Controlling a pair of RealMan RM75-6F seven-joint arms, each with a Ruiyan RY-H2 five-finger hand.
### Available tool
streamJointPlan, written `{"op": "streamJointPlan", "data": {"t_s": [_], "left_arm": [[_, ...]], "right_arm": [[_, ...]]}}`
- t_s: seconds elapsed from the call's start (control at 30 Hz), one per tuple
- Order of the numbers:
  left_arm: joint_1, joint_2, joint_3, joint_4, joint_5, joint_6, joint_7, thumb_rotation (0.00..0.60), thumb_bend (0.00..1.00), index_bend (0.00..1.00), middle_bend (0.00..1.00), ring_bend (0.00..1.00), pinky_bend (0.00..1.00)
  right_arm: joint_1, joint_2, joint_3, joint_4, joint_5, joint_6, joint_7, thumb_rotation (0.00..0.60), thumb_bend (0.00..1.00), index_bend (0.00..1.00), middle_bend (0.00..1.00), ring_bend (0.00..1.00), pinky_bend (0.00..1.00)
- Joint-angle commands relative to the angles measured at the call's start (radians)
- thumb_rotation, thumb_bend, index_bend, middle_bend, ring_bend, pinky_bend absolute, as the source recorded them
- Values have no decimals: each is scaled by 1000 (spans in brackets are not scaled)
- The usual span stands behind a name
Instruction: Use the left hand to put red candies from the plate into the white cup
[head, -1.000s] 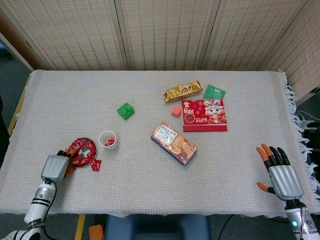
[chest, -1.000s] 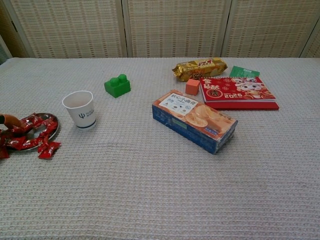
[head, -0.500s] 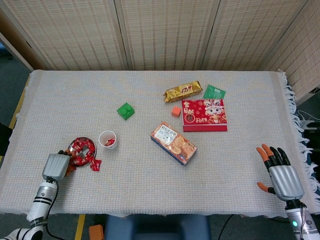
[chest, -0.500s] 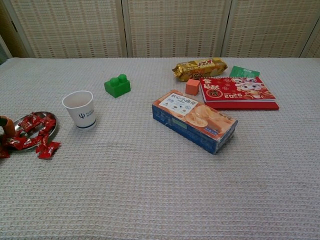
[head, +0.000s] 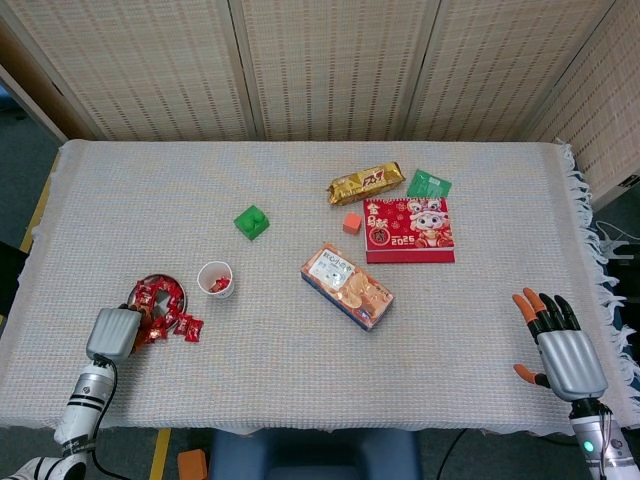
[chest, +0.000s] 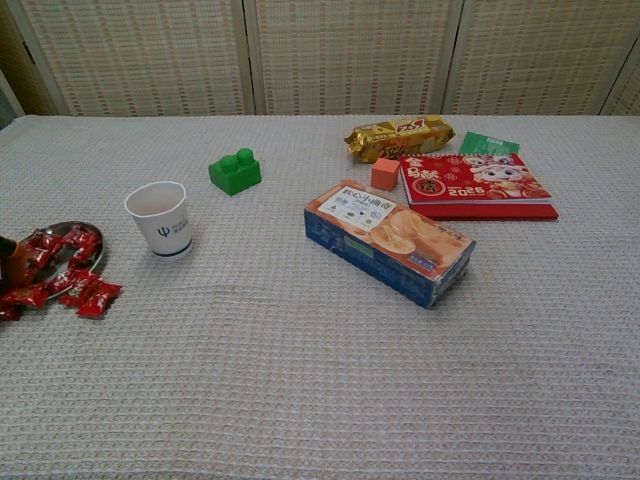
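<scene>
My left hand (head: 112, 332) sat at the near edge of the plate (head: 158, 283), its fingers reaching in among the red candies (head: 152, 300). The back of the hand hid the fingertips from the head camera, and the chest camera caught only a sliver of it at the frame edge, so I could not tell whether I had pinched a candy or was just touching the pile. A few candies (head: 187, 328) lay spilled off the plate onto the tablecloth (head: 300, 400) just beside it.

The white cup (head: 216, 279) stood upright close to the right of the plate, and I could see at least one red candy (head: 217, 286) already inside it. So I judged the job begun but far from done: most of the candies were left on or around the plate.

My right hand (head: 560, 345) rested idle at the near right corner of the table, fingers spread and holding nothing, well away from the biscuit box (head: 346, 286), the green block (head: 251, 221) and the red booklet (head: 408, 229)
</scene>
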Motion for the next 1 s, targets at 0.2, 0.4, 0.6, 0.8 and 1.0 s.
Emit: {"op": "streamJointPlan", "data": {"t_s": [0.2, 0.4, 0.6, 0.8, 1.0], "left_arm": [[5, -3, -5, 5, 16, 17, -18, 600, 388, 551, 511, 510, 1000], [8, 1, -10, 0, 30, 29, -41, 600, 390, 560, 530, 521, 1000], [14, 12, -15, -12, 36, 39, -62, 600, 396, 574, 563, 544, 1000], [19, 23, -16, -19, 42, 45, -71, 600, 411, 607, 610, 570, 1000], [17, 37, -28, -41, 51, 61, -79, 600, 412, 617, 625, 583, 1000]], "right_arm": [[0, 0, 0, 0, 1, 0, 1, 600, 24, 0, 0, 0, 0], [1, -1, 1, 1, 2, -1, -1, 600, 23, 0, 0, 0, 0], [1, -2, 1, 1, 3, -2, -1, 600, 23, 0, 0, 0, 0], [2, -3, 1, 1, 3, -3, -2, 600, 23, 0, 0, 0, 0], [2, -2, 0, 1, 1, -2, -1, 600, 23, 0, 0, 0, 0]]}}
